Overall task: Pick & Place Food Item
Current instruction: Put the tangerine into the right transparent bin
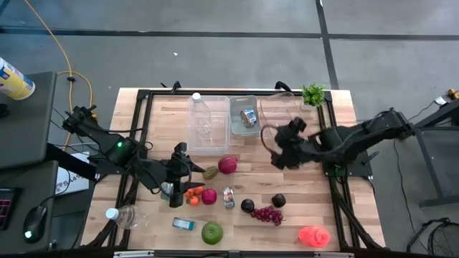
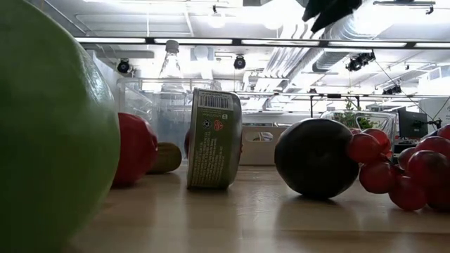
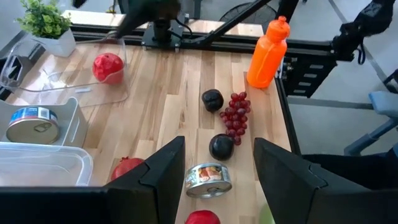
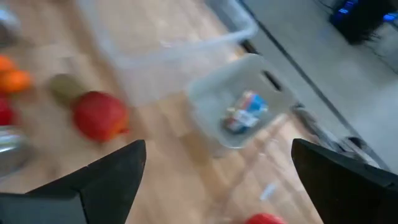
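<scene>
The right claw [image 1: 281,149] is held wide open and empty above the light wooden desk [image 1: 323,208], near the clear plastic containers [image 1: 242,115]. The round red pomegranate-like fruit [image 1: 227,165] is seen lying on the desk, just beside a small brown kiwi [image 1: 209,173]. The left claw [image 1: 177,185] is partly open, with nothing gripped, beside small orange fruits [image 1: 193,192].

No word or number can be made out anywhere. The nearest thing to text is the upright tin [image 2: 214,139] in the low view — its label carries a barcode and a small red mark, neither legible. The other can labels show only colour patches.
</scene>
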